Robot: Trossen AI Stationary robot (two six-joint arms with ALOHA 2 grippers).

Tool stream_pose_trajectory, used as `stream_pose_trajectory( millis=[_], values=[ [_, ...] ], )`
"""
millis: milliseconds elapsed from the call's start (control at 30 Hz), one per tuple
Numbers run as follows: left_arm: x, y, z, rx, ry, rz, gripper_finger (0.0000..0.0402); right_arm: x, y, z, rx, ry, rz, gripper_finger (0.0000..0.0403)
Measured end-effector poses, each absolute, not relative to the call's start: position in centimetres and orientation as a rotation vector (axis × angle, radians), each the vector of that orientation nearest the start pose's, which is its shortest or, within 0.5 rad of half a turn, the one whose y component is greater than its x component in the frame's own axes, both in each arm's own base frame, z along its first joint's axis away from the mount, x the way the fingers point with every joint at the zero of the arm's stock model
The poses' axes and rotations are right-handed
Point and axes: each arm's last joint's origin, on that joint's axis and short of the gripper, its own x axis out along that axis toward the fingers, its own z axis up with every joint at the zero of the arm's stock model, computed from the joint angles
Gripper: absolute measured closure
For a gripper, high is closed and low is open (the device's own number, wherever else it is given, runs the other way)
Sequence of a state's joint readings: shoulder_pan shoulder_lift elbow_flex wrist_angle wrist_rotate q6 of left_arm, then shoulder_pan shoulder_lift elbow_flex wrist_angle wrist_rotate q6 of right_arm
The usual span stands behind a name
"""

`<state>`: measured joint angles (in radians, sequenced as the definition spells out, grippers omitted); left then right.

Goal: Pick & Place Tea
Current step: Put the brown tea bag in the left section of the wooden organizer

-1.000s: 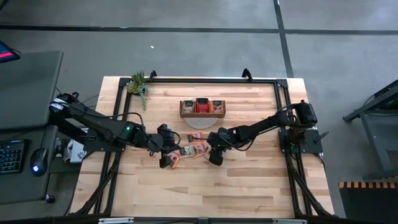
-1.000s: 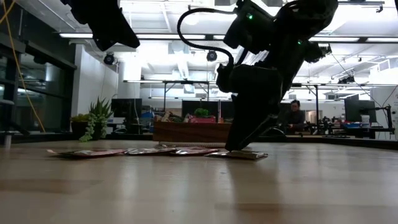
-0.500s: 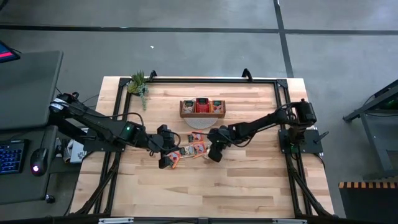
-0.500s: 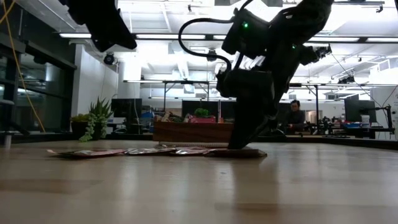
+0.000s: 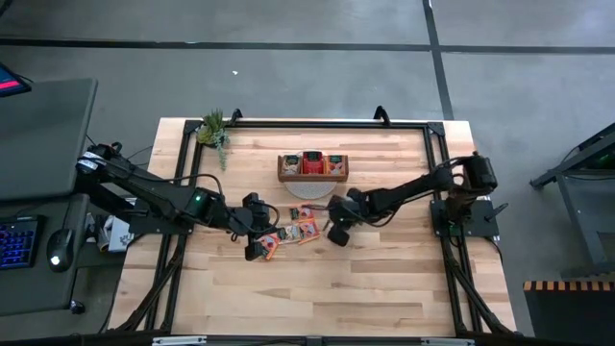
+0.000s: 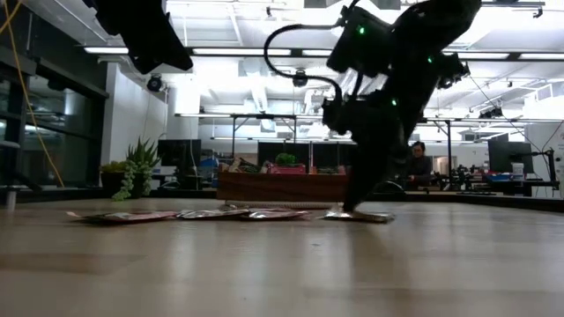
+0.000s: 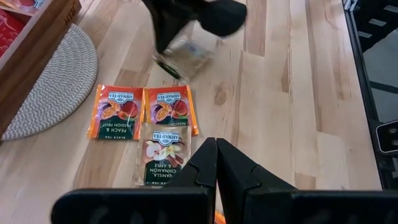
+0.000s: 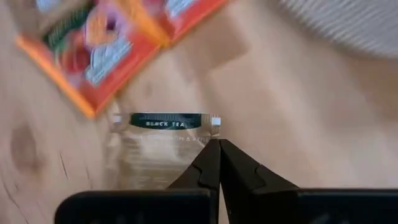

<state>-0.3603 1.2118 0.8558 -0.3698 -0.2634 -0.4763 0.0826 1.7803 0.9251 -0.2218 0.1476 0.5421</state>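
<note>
- Right at the tips of the right gripper [image 8: 214, 146] sits a pale black tea sachet [image 8: 163, 149], with its dark label strip just ahead of the fingers. The jaws are pressed fully together, and to me they look pinched on the sachet's near edge, though the exact contact is hidden under the fingertips.
- Just beyond those jaws lie the loose orange sachets [image 8: 93, 50], close beside the pale one but not under the grip.
- The left gripper [image 7: 216, 163] hovers with its jaws closed on nothing; just ahead of its tips lie a vanilla cinnamon sachet [image 7: 160, 155] and two orange passion fruit sachets [image 7: 144, 111], flat on the wood and touching edge to edge.
- Handling guess: these sachets look super light, thin and floppy, with a slick wrapper. An edge or corner pinch seems like the only way in, since they lie dead flat. I'd expect one to droop from the fingers and maybe slide out if it's swung fast.
- Farther out from both jaws is the wooden tray [image 5: 312, 166], already holding some sachets, with a round woven mat [image 7: 53, 78] tucked partly under it.
- Surface is a pale plank table [image 5: 384, 279], smooth, with a black frame around it and a small potted plant [image 5: 213, 128] at a far corner.
- The low view shows a big bright workshop behind, with a person [image 6: 418, 163] sitting way back at a desk.
</note>
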Motion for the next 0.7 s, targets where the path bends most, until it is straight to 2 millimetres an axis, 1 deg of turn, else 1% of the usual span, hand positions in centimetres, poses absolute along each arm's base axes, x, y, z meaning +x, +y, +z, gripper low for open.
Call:
stream_pose_trajectory(
  millis=[233, 367, 500, 600, 700],
  values=[
    [23.7, -8.1, 25.9, -0.226, 0.684, 0.074, 0.0401, 31.7, 2.3, 16.9, 0.331, 0.904, -0.396, 0.0402],
    [23.8, -8.1, 26.0, -0.209, 0.661, 0.081, 0.0401, 31.4, 2.0, 19.2, 0.318, 0.796, -0.431, 0.0403],
    [23.9, -7.7, 26.1, -0.202, 0.637, 0.117, 0.0401, 31.1, 1.7, 21.0, 0.300, 0.707, -0.432, 0.0403],
    [24.3, -7.0, 26.3, -0.217, 0.615, 0.146, 0.0401, 31.3, 1.2, 22.0, 0.301, 0.636, -0.421, 0.0403],
    [24.8, -5.9, 26.5, -0.230, 0.584, 0.178, 0.0401, 31.4, 0.8, 22.2, 0.303, 0.617, -0.428, 0.0403]
  ],
)
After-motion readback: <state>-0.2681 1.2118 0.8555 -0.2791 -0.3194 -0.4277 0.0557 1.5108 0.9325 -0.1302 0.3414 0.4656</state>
